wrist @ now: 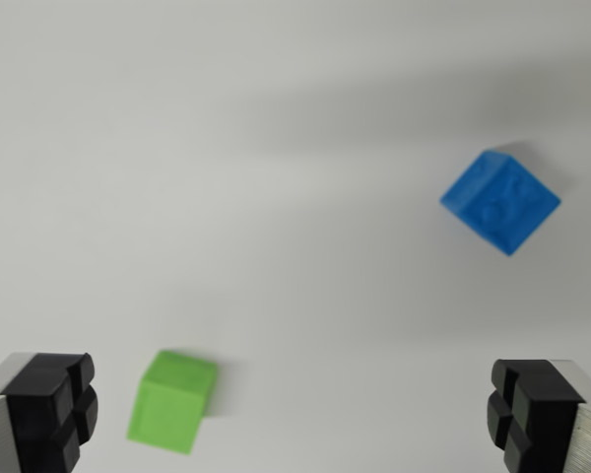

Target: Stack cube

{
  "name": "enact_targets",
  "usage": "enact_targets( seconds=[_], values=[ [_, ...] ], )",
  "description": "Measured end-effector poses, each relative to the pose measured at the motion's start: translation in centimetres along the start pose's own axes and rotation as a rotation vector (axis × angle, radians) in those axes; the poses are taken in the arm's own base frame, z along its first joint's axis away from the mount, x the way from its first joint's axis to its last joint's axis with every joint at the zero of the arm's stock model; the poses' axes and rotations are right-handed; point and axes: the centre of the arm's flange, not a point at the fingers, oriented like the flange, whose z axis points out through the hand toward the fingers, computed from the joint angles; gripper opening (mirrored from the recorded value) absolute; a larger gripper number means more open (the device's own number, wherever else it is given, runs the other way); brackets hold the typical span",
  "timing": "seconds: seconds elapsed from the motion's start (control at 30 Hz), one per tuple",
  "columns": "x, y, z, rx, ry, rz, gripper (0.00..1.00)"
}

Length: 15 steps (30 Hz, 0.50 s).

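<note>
A green cube (173, 400) lies on the white surface low in the wrist view, just right of my left fingertip (51, 409). A blue cube (500, 200) rests apart from it at the upper right, turned corner-on. My gripper (291, 414) is open, its two black pads wide apart at the bottom corners, with nothing held between them. The green cube sits between the pads, close to the left one; the blue cube lies above the right fingertip (532, 414).
The white tabletop (276, 148) fills the view. Soft grey shadows cross its upper part.
</note>
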Motion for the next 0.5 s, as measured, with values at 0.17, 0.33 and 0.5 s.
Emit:
enact_targets(
  seconds=[0.17, 0.33, 0.5],
  values=[
    [-1.1, 0.3, 1.1, -0.004, -0.003, 0.011, 1.0],
    [-2.1, 0.6, 2.0, -0.007, -0.004, 0.023, 1.0],
    [-3.3, 1.0, 3.3, -0.012, -0.006, 0.037, 1.0]
  ],
)
